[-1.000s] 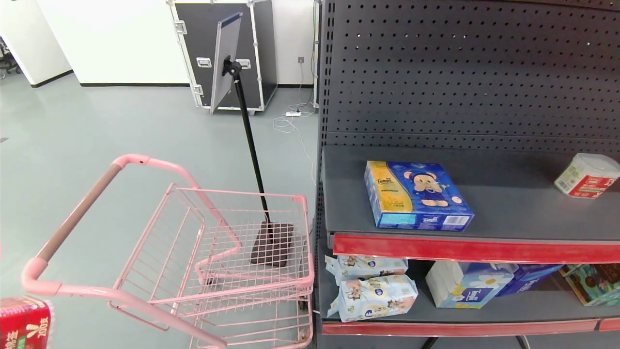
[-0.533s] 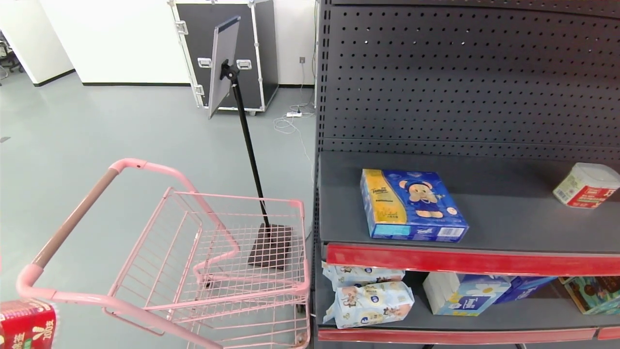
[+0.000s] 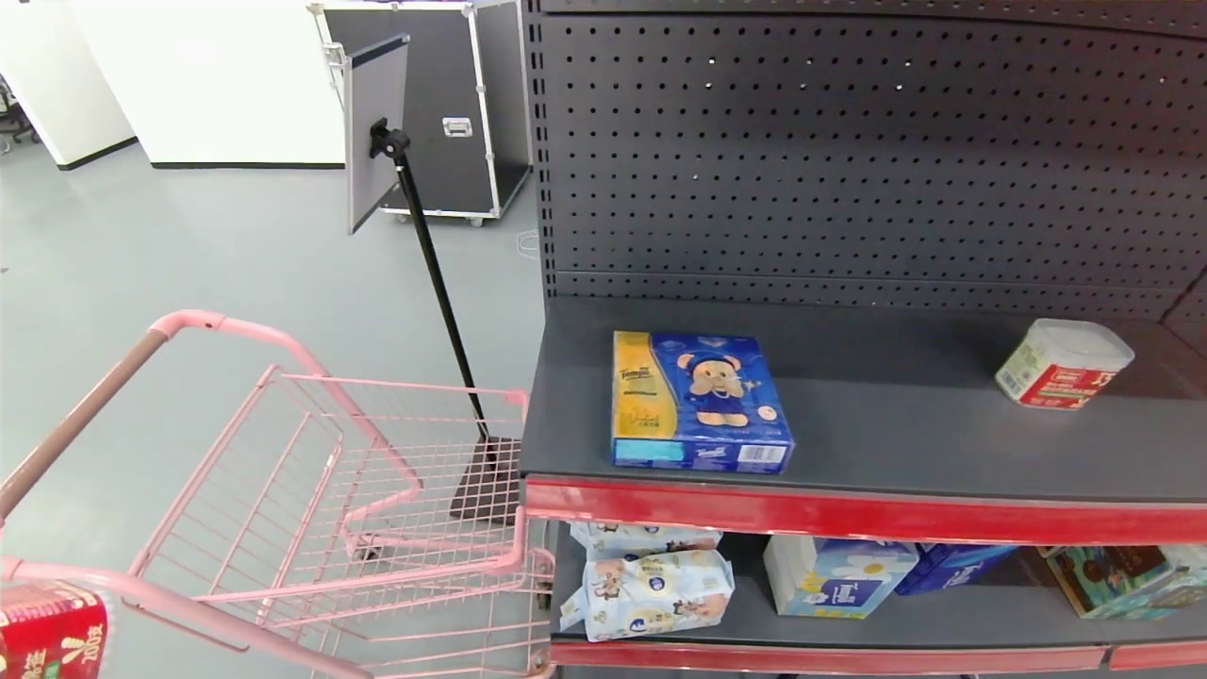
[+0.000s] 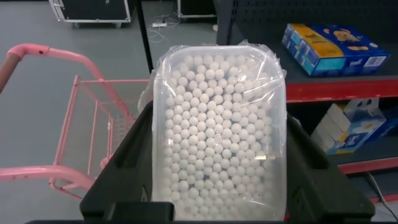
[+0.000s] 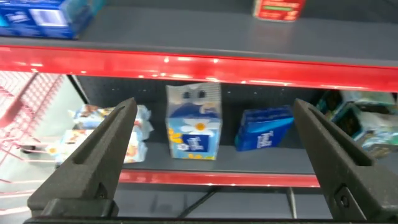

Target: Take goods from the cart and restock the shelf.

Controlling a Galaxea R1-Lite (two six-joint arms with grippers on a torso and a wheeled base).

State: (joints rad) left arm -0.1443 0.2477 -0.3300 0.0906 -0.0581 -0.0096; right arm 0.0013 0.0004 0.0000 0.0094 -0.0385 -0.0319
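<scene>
My left gripper is shut on a plastic-wrapped pack of cotton swabs, its white dotted face between the two black fingers. The pack's red end shows at the head view's lower left corner, beside the pink wire cart, whose basket looks bare. Right of the cart is the dark shelf with its red front strip. A blue tissue box and a white tub rest on it. My right gripper is open, level with the lower shelf, holding nothing.
The lower shelf holds wipes packs, a white-and-blue tissue box, a dark blue box and a green box. A sign stand rises behind the cart. A black flight case is farther back. Much of the upper shelf board is bare.
The whole head view has shifted, so the camera moved: shelf and cart now sit further left in the picture. The red pack stays at the lower left corner.
</scene>
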